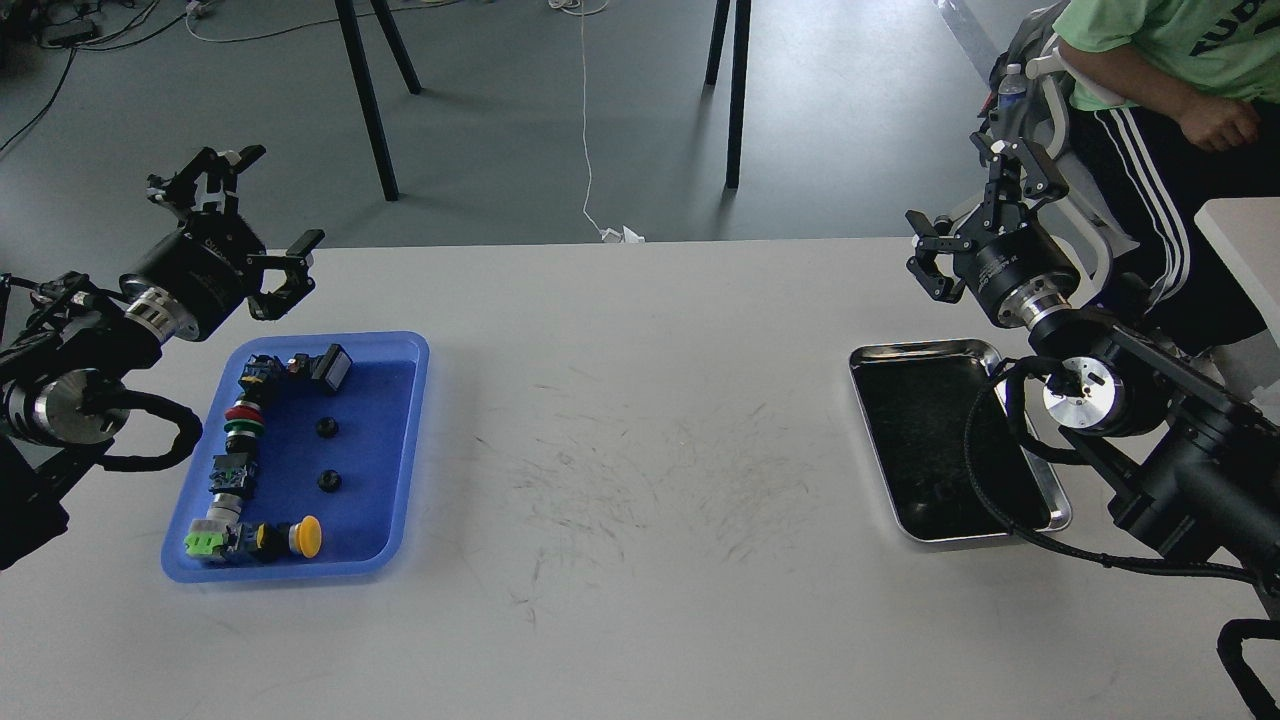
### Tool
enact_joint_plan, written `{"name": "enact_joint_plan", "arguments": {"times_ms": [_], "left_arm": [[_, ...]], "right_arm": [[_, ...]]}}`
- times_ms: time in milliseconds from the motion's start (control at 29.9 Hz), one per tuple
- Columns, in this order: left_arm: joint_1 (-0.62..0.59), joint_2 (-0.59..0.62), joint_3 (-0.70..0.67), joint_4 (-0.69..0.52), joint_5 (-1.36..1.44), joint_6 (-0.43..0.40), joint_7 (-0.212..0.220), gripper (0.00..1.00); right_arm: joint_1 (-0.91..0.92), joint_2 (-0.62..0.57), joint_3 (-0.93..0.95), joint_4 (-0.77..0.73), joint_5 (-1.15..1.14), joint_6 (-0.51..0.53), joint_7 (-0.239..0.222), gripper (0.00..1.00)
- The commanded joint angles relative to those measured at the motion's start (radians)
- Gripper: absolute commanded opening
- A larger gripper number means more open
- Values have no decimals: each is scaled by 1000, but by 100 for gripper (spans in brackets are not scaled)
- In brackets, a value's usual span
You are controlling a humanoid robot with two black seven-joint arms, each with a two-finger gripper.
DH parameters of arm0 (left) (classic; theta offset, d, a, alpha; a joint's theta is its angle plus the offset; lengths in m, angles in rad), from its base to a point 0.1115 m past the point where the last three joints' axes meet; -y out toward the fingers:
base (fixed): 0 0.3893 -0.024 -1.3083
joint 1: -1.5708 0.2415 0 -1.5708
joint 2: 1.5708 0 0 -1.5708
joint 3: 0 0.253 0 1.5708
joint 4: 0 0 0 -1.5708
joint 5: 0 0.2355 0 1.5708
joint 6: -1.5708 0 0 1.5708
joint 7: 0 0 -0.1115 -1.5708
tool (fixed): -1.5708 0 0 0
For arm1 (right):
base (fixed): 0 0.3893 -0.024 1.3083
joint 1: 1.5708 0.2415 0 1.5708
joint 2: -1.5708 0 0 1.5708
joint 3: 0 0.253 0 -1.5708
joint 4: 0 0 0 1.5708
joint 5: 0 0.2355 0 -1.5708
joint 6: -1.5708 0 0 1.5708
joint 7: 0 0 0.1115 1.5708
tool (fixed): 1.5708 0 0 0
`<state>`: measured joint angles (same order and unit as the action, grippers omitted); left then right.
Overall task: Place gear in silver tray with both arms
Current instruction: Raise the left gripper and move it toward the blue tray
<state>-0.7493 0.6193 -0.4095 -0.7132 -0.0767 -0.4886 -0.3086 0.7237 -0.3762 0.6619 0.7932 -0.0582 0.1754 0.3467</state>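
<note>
Two small black gears [325,428] [328,481] lie in the middle of the blue plastic tray [412,440] at the table's left. The silver tray [866,356], shiny with a dark bottom, sits at the right; a small dark thing near its front end is too unclear to name. My left gripper [243,215] is open and empty, raised above the table just beyond the blue tray's far left corner. My right gripper [975,215] is open and empty, raised beyond the silver tray's far right corner.
The blue tray also holds a row of push buttons and switches [240,455] along its left and front sides, with a yellow button [308,536]. A seated person [1160,90] is at the far right. Black stand legs [365,90] are behind the table.
</note>
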Motion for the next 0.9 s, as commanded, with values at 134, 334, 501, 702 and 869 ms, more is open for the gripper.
{"name": "enact_joint_plan", "arguments": {"times_ms": [134, 334, 501, 702, 869], "left_arm": [[-8, -4, 0, 18, 0, 0, -1, 98], [-10, -1, -5, 17, 0, 0, -3, 98], [-15, 3, -6, 17, 0, 0, -3, 98], [-15, 8, -6, 17, 0, 0, -4, 98], [-13, 13, -3, 15, 3, 0, -6, 98]], "right_arm": [[34, 10, 18, -12, 0, -1, 6, 99], [56, 75, 24, -61, 0, -1, 9, 99], [63, 86, 31, -86, 0, 4, 11, 99], [75, 114, 41, -111, 0, 7, 11, 99], [77, 114, 36, -109, 0, 7, 11, 99]]}}
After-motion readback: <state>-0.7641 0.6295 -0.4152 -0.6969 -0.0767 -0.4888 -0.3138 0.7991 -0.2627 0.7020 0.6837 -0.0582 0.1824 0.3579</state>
